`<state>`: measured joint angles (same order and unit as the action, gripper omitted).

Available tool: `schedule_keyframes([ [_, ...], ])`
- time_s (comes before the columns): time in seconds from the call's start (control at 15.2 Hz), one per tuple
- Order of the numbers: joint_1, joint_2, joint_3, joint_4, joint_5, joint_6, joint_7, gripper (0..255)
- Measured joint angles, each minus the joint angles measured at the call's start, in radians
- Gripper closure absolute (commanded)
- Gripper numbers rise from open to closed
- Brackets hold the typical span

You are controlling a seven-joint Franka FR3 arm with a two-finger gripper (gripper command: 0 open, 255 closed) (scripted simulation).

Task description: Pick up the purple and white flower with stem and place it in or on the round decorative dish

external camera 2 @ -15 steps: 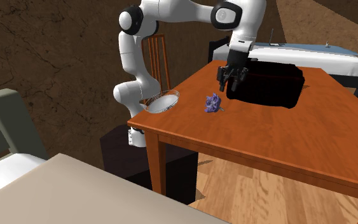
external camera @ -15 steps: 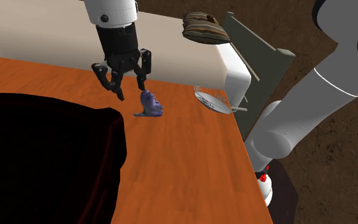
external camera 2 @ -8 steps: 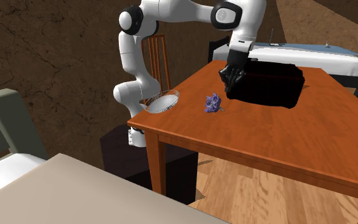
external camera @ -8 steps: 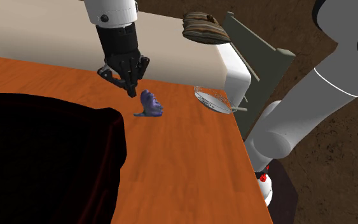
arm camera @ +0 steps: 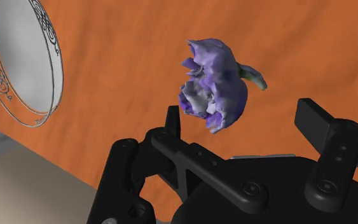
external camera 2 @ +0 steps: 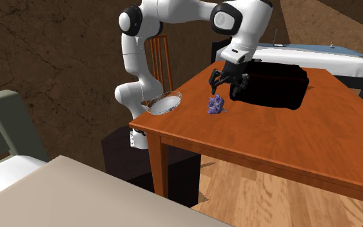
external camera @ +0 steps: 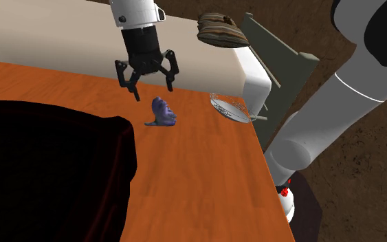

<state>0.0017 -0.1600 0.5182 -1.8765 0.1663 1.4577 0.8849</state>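
Nothing grabbed yet: black gripper (external camera: 152,91) hovers just above small purple-and-white flower w/ green stem (external camera: 161,113), fingers apart, not touching it. Flower lies on orange wood table (external camera: 192,172), near but apart from round pale dish w/ patterned rim (external camera: 229,108). Pick & place both left.

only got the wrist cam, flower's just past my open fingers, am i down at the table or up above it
Observer: Up above it. In the shoulder view the gripper hangs in the air over the table, not touching the flower.
Operator: anything close i could bump
Observer: A large black shape sits on the table close beside the gripper, on the second exterior view's right.
Operator: and the dish
Observer: The dish lies at the table corner nearest the arm's base.
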Motion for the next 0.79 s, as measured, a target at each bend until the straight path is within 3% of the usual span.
schedule_keyframes([
  [0.79, -0.003, -0.030, -0.006, -0.129, 0.033, 0.080, 0.014, 0],
])
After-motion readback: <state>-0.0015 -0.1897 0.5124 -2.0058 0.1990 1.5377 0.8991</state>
